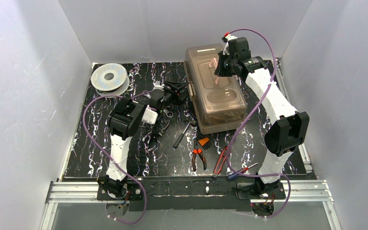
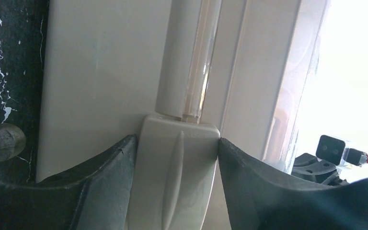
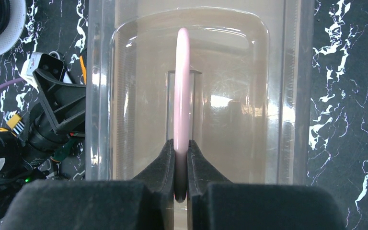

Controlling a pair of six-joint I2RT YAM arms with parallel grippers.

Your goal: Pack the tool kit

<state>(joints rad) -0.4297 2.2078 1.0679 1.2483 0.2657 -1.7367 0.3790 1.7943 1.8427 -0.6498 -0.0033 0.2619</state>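
The tool kit (image 1: 220,103), a big beige box with a smoky lid, lies shut at the back right of the mat. My left gripper (image 1: 178,91) is at its left side. In the left wrist view my left gripper (image 2: 177,143) has a jaw pressed against each side of the beige latch (image 2: 177,191). My right gripper (image 1: 219,69) is over the lid. In the right wrist view my right gripper (image 3: 181,167) is shut on the upright pink handle (image 3: 181,86).
A round grey wire spool (image 1: 109,76) stands at the back left. Loose tools lie in front of the box: a hammer (image 1: 181,135), orange pliers (image 1: 199,155), a red-handled tool (image 1: 221,160) and a small screwdriver (image 1: 242,171).
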